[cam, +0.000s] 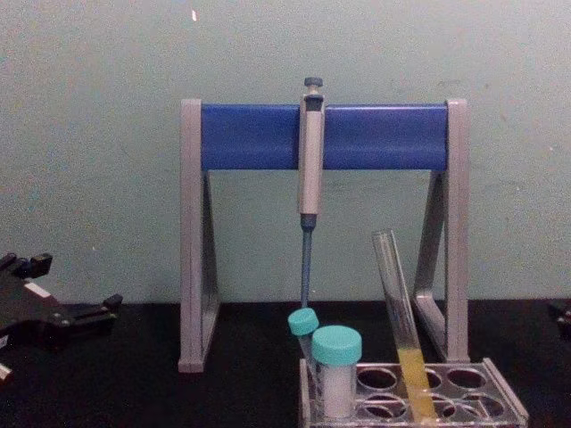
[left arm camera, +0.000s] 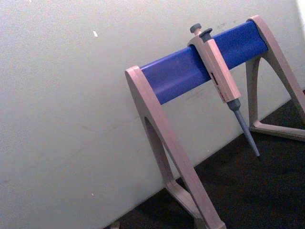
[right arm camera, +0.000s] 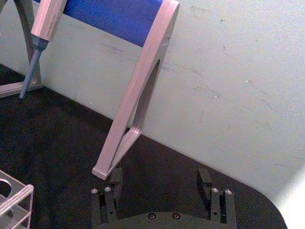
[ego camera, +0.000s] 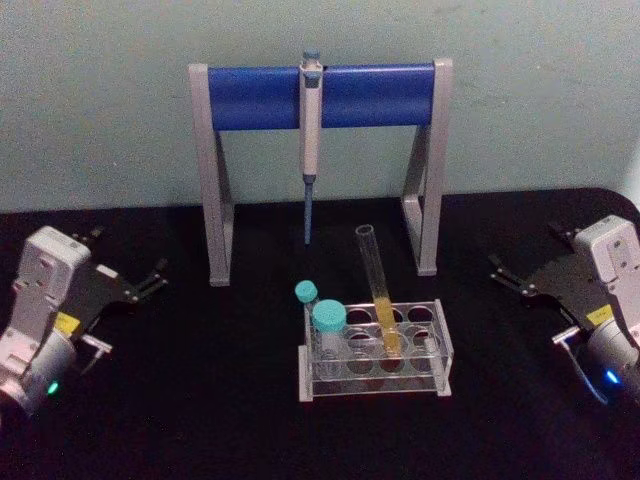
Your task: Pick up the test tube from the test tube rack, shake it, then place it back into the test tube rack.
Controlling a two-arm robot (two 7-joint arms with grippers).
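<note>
Right pincer (ego camera: 525, 250) rests low at the right edge of the black tabletop (ego camera: 200, 400), its fingers (right arm camera: 114, 183) spread wide with nothing between them. The left pincer (ego camera: 128, 252) sits mirrored at the left edge; from the head and chest views its fingers appear to be apart too, though the angle is poor. Both are well apart from the work.

The test tube (ego camera: 378, 290) stands in the test tube rack (ego camera: 443, 348) at the middle of the tabletop. It leans toward the left, with the yellow-orange liquid down in the rack and the bare open end well above it. Two teal-capped tubes (ego camera: 328, 318) occupy the rack's left end, and the pipette stand (ego camera: 320, 95) rises behind.

By my judgement the task is at its very start: the reach has not begun. Next, one pincer must travel in to the clear glass above the rack and close gently. It should then draw the tube out along its lean, so the rim of the hole is not levered.
</note>
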